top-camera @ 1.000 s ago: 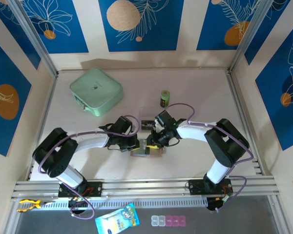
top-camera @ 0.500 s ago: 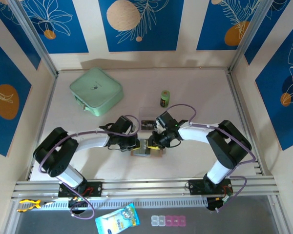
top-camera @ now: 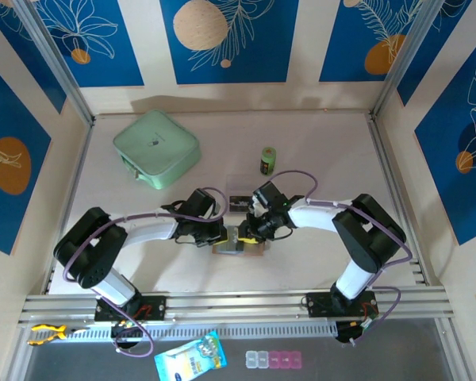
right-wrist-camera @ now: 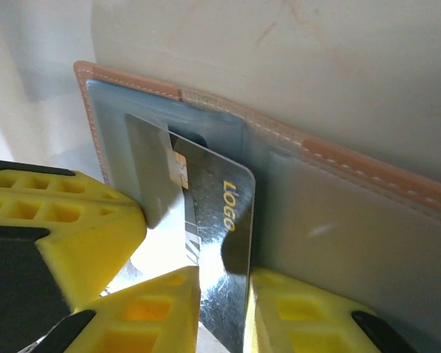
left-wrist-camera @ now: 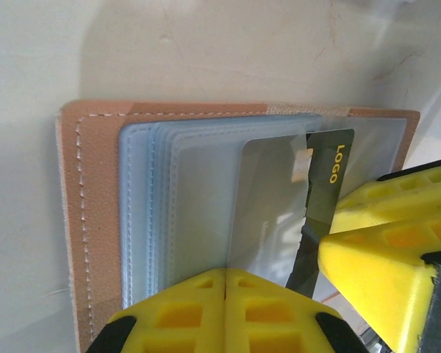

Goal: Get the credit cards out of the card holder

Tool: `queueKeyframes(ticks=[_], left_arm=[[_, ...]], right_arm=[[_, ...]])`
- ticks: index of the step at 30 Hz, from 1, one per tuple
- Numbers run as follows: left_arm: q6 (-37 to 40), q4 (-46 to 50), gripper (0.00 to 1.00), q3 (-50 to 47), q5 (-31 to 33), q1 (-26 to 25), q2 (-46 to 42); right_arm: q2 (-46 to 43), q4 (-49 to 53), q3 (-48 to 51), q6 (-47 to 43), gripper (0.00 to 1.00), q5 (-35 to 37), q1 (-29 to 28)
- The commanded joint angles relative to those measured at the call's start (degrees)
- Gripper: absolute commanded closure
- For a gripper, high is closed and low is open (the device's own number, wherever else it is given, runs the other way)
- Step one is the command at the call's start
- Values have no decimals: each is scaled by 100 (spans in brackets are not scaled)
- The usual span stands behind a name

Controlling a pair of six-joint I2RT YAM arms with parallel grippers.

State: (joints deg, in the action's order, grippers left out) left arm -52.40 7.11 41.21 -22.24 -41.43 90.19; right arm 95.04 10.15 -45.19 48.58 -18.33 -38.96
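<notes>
The card holder (left-wrist-camera: 95, 220) (top-camera: 239, 248) lies open on the table, tan-pink with clear plastic sleeves (left-wrist-camera: 191, 198); from above it sits between both arms. A dark credit card marked LOGO (right-wrist-camera: 231, 213) sticks partway out of a sleeve, and my right gripper (right-wrist-camera: 224, 272) is partly open around its edge. In the left wrist view the same card (left-wrist-camera: 327, 176) stands beside the right gripper's yellow fingers (left-wrist-camera: 382, 250). My left gripper (left-wrist-camera: 226, 271) is shut, its tips pressed onto the sleeves. The dark card's inner part shows pale grey through the sleeve.
A small dark card (top-camera: 239, 202) lies flat just behind the holder. A mint-green square case (top-camera: 156, 148) sits at the back left and a small green can (top-camera: 268, 161) at the back middle. A blue packet (top-camera: 190, 359) and small pill boxes (top-camera: 274, 359) lie on the near ledge.
</notes>
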Motion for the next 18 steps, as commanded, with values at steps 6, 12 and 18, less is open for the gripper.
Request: queueKeyframes(ticks=[6,12,18], left_arm=[[63,308,98,34,115,-29,152],[68,299,98,32,116,-30,130],[55,310,97,14,123,-32,53]], right_arm=[[-142,-107,96,135,84,-207,23],[-305,173,121,2,89,-16,75],[-576,464,176,-168,92,79,203]])
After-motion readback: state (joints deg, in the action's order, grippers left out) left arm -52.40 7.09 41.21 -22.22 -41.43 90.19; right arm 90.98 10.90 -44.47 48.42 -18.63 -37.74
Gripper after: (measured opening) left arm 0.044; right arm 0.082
